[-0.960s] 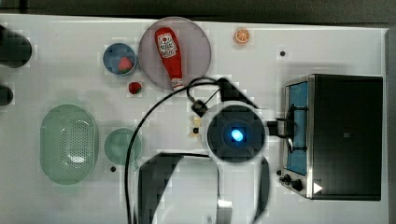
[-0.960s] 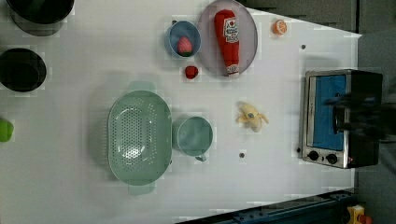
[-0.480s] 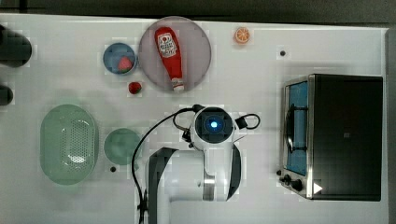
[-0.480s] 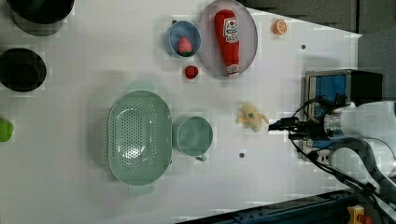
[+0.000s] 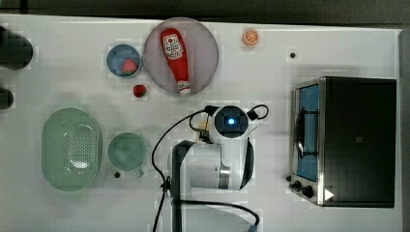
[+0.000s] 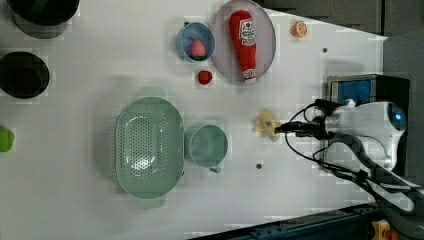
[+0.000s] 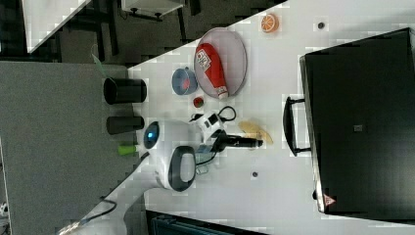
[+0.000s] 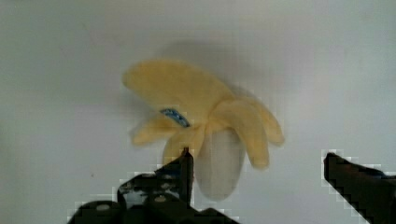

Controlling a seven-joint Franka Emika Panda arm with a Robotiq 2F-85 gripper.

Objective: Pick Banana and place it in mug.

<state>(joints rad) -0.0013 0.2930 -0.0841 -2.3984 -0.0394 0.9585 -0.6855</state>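
One arm, gripper (image 8: 254, 163) spread wide, nothing held. We see the banana (image 8: 205, 119) directly beneath it, partly between the fingers.

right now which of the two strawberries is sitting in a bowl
The strawberry inside the small blue bowl. The other strawberry lies loose on the table, between that bowl and the mug.

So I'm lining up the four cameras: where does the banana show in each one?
Top view: hidden beneath the arm.
Left view: banana right of the mug, at the tool tip.
Right view, centre, at the tool tip.
Wrist view, centre.
Shared landmark: ketchup bottle.
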